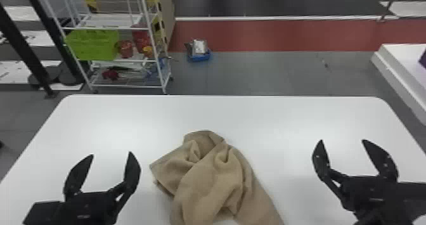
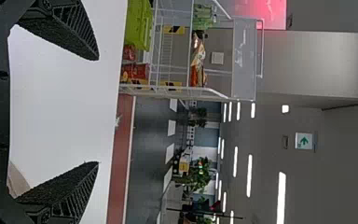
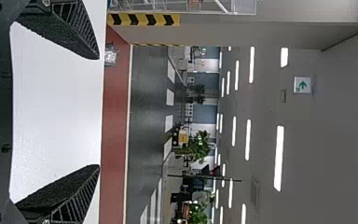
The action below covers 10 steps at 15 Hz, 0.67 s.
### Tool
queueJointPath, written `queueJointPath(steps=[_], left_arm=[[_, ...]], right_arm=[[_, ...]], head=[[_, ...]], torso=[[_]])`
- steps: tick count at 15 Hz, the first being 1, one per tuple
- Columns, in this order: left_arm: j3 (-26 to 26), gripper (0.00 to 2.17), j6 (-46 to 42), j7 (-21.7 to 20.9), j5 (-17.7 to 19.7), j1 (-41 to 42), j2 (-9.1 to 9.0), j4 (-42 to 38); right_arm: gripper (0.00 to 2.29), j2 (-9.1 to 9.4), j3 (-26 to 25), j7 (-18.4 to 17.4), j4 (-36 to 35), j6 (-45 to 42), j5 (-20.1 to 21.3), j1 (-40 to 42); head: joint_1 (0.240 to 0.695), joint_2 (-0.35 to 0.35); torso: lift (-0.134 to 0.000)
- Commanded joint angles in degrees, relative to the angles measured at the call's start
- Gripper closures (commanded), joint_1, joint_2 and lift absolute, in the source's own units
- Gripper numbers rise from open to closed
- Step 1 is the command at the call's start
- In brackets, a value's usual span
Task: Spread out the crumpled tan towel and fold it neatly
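Note:
The tan towel (image 1: pixel 210 180) lies crumpled in loose folds at the middle of the table's near part, running down past the head view's bottom edge. My left gripper (image 1: pixel 111 154) stands open to the left of it, fingers apart and holding nothing. To the towel's right, farther off, my right gripper (image 1: pixel 342 142) is open too, with nothing between its fingers. In the left wrist view a bit of the towel (image 2: pixel 17 179) shows beside the left gripper (image 2: pixel 98 111). The right gripper (image 3: pixel 99 112) has the white tabletop behind it in the right wrist view.
The white table (image 1: pixel 133 116) has rounded far corners. Beyond it, at the left, a white wire rack (image 1: pixel 111 61) holds a green bin (image 1: pixel 92 45). A blue tray (image 1: pixel 199 55) sits on the floor behind, and a white platform (image 1: pixel 402 72) stands at the right.

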Motion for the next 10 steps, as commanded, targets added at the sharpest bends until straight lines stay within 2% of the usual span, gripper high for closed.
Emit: queueJointPath(steps=[1,10], left_arm=[[0.0,0.08,0.3,0.0,0.0,0.0,0.0,-0.1],[-0.1,0.08,0.3,-0.1,0.0,0.0,0.09,-0.3]], right_arm=[[0.03,-0.07,0.0,0.0,0.0,0.0,0.0,0.0],[0.03,-0.07,0.1,0.0,0.0,0.2,0.0,-0.1]], head=[[0.695,0.046],[0.695,0.045]], torso=[[-0.122],[-0.122]])
